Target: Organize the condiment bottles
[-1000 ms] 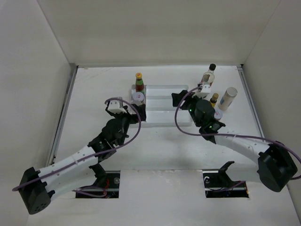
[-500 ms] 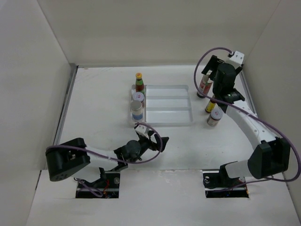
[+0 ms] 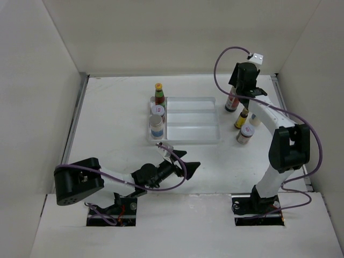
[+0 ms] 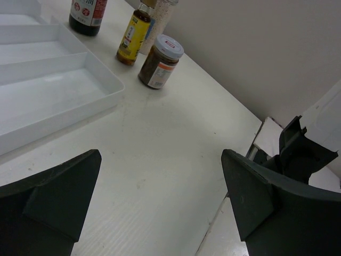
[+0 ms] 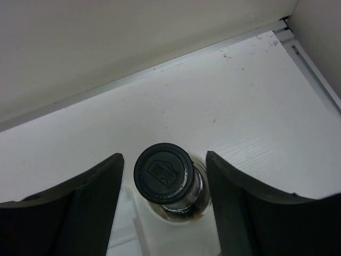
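Observation:
The tall black-capped clear bottle (image 3: pixel 231 103) stands at the back right, just right of the white divided tray (image 3: pixel 193 121). My right gripper (image 3: pixel 243 88) hangs over it, open, its fingers either side of the black cap (image 5: pixel 162 173) and not touching it. A tiny yellow bottle (image 3: pixel 243 118), a white-lidded jar (image 3: pixel 245 134) and a white shaker (image 3: pixel 256 120) stand nearby. The yellow-capped red-label bottle (image 3: pixel 159 94) and two white-lidded jars (image 3: pixel 157 110) (image 3: pixel 156 125) stand in the tray's left compartment. My left gripper (image 3: pixel 185 161) is open and empty, low near the table's front.
The left wrist view shows the tray's corner (image 4: pixel 101 88), the yellow bottle (image 4: pixel 133 37), the jar (image 4: pixel 160 61) and the right arm's base (image 4: pixel 298 154). White walls enclose the table on three sides. Two cut-outs hold the arm bases at the front edge.
My left arm has pulled back from the tray to the front, leaving a second jar there. My right arm has swung from the tray to the back right, over the tall bottle.

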You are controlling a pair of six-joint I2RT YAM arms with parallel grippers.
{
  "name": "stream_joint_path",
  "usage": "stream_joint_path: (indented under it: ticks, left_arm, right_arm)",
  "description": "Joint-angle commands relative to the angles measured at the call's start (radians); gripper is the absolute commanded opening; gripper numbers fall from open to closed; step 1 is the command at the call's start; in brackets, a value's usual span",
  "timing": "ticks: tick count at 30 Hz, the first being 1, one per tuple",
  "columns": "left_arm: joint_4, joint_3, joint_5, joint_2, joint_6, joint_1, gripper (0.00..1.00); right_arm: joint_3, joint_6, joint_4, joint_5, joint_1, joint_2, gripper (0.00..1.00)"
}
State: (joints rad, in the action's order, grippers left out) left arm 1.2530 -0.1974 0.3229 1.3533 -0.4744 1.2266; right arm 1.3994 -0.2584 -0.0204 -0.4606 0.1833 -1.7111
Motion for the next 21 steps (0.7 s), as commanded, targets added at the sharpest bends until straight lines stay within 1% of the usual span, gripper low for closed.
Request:
stream_joint_path:
  ticks: [1, 4, 6, 9, 13, 16, 21]
  left_arm:
    - [0.082, 0.007, -0.022, -0.025, 0.016, 0.004, 1.0]
    - [0.082, 0.006, -0.018, -0.019, 0.016, 0.006, 1.0]
    - [0.083, 0.007, -0.016, -0.02, 0.016, 0.001, 1.0]
    - [0.091, 0.012, -0.016, -0.023, 0.016, 0.001, 1.0]
    - [0.094, 0.013, -0.016, -0.019, 0.01, -0.005, 1.0]
    - [0.111, 0.021, -0.015, -0.02, 0.003, -0.006, 1.0]
    - [0.12, 0.032, 0.002, -0.023, -0.004, -0.009, 1.0]
  right_arm:
    - [0.075, 0.008, 0.014, 0.005, -0.005, -0.039, 0.59]
    - [0.089, 0.015, 0.023, -0.018, -0.002, -0.048, 0.36]
    - [0.079, 0.021, 0.083, -0.059, -0.002, -0.019, 0.29]
    - [0.076, 0.056, 0.171, -0.096, 0.009, 0.04, 0.26]
    - [0.157, 0.091, 0.175, -0.11, 0.046, 0.091, 0.26]
    - [0.217, 0.107, 0.137, -0.093, 0.118, 0.099, 0.27]
    - [0.248, 0.102, 0.148, -0.084, 0.239, 0.065, 0.28]
